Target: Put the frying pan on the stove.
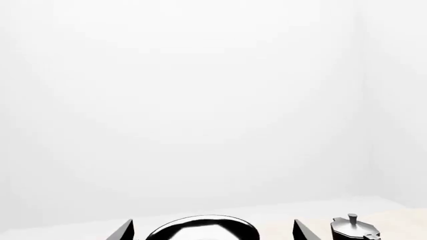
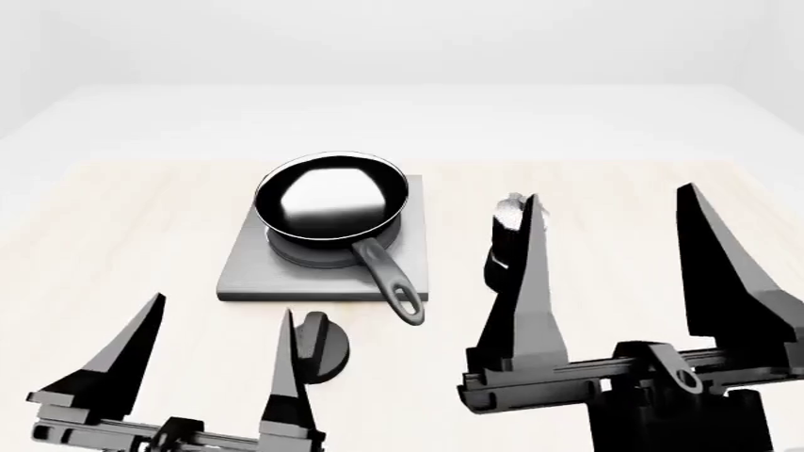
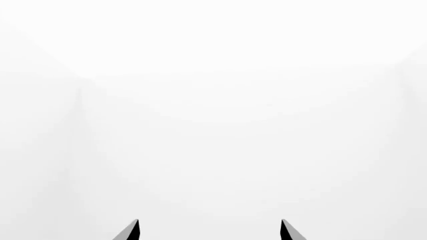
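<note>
The black frying pan (image 2: 331, 197) rests on the dark ringed burner of the grey square stove (image 2: 251, 268) in the middle of the table, its long handle (image 2: 390, 281) pointing toward me past the plate's near edge. Its rim also shows in the left wrist view (image 1: 203, 227). My left gripper (image 2: 220, 315) is open and empty, raised near me, well short of the stove. My right gripper (image 2: 609, 202) is open and empty, raised to the right of the stove. In the right wrist view only its fingertips (image 3: 132, 231) show against white.
A small black round knob (image 2: 324, 347) lies on the wooden table (image 2: 126, 235) just in front of the stove. A black-and-silver moka pot (image 2: 506, 235) stands right of the stove, partly hidden behind my right gripper's finger; it also shows in the left wrist view (image 1: 355, 230).
</note>
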Available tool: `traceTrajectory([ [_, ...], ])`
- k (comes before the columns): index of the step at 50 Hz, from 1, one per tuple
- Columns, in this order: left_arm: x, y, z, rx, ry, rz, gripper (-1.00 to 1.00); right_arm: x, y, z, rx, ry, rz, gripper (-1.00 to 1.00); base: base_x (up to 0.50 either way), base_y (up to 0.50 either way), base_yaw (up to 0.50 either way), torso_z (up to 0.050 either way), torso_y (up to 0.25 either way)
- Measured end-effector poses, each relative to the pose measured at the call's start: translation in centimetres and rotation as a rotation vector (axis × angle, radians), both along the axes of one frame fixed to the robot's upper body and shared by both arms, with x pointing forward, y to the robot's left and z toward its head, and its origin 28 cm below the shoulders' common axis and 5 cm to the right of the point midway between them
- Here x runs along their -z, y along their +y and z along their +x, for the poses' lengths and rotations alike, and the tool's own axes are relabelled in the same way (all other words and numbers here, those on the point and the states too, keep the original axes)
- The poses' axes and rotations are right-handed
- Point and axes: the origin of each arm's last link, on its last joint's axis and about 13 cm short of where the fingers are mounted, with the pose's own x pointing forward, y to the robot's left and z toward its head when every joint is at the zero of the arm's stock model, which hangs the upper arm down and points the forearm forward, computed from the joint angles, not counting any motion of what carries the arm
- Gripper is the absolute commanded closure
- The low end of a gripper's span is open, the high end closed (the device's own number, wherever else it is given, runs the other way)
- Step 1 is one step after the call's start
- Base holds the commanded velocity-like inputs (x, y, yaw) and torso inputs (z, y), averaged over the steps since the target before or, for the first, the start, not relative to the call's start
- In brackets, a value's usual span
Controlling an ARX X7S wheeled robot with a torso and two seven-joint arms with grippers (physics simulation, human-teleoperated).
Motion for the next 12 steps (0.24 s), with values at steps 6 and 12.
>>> traceTrajectory([
  [6,-0.6,0.0,-0.6,0.004,-0.031,0.001,-1.00,-0.1,-0.3,-0.2,0.007,-0.006,0.002,-1.00,0.00,0.00,0.00,0.000,0.000],
  [12,-1.1,-0.2,-1.0,0.023,-0.070,-0.003,-1.00,-0.1,-0.6,-0.4,0.013,-0.013,0.004,-1.00,0.00,0.00,0.00,0.000,0.000],
])
